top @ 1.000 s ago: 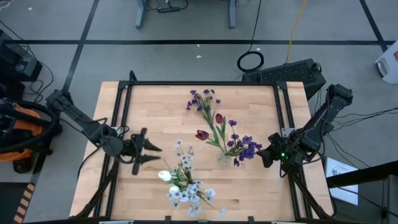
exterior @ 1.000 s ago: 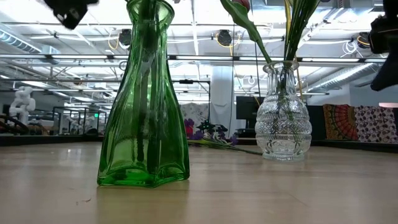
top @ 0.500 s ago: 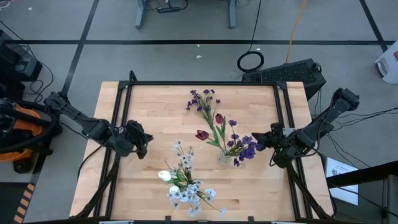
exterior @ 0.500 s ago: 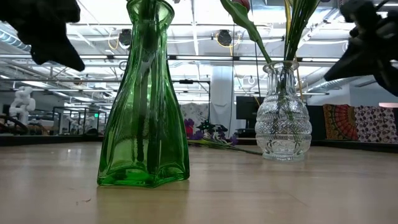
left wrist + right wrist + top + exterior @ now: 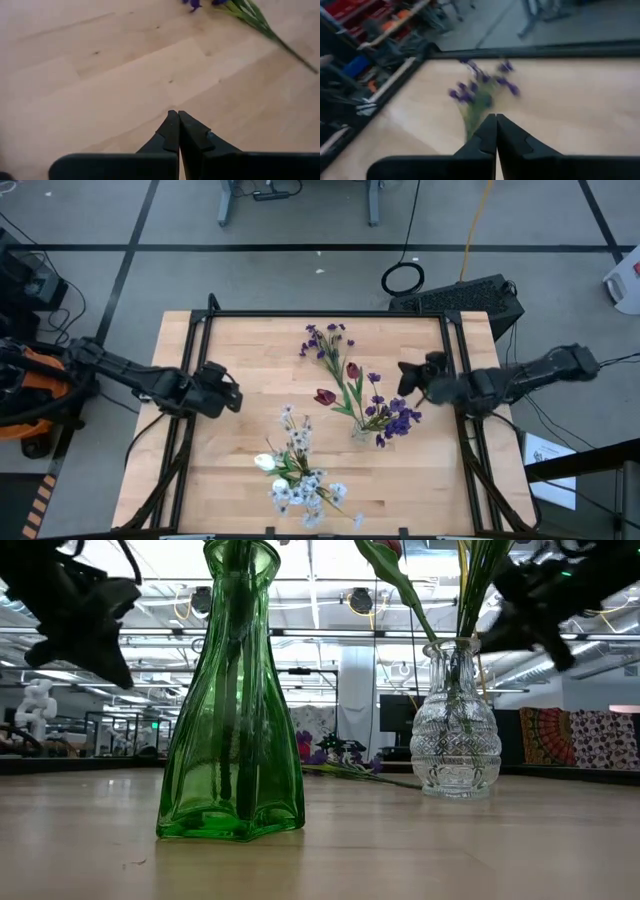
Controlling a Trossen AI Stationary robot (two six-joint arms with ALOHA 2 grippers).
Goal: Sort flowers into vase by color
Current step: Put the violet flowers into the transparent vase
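A loose purple flower [image 5: 325, 343] lies flat on the table's far middle; it also shows as the blurred purple flower [image 5: 480, 90] and as a stem end [image 5: 260, 20]. A clear glass vase [image 5: 457, 725] holds purple blooms [image 5: 395, 417] and two dark red tulip heads [image 5: 324, 395]. A green glass vase [image 5: 232, 690] holds white flowers [image 5: 300, 480]. My left gripper [image 5: 230, 395] hovers shut left of the vases, holding nothing. My right gripper [image 5: 403, 375] hovers shut, far and right of the clear vase, pointing toward the loose flower.
A black frame rail [image 5: 320, 313] runs along the table's far edge, with side rails on the left and right. Bare wood lies between my left gripper and the loose flower. Both vases stand in the table's near middle.
My left gripper has shut with nothing between its fingers and has drawn back toward the table's far edge. My right gripper, shut throughout, has swung toward the far edge and a little left, past the clear vase, turning toward the loose purple flower.
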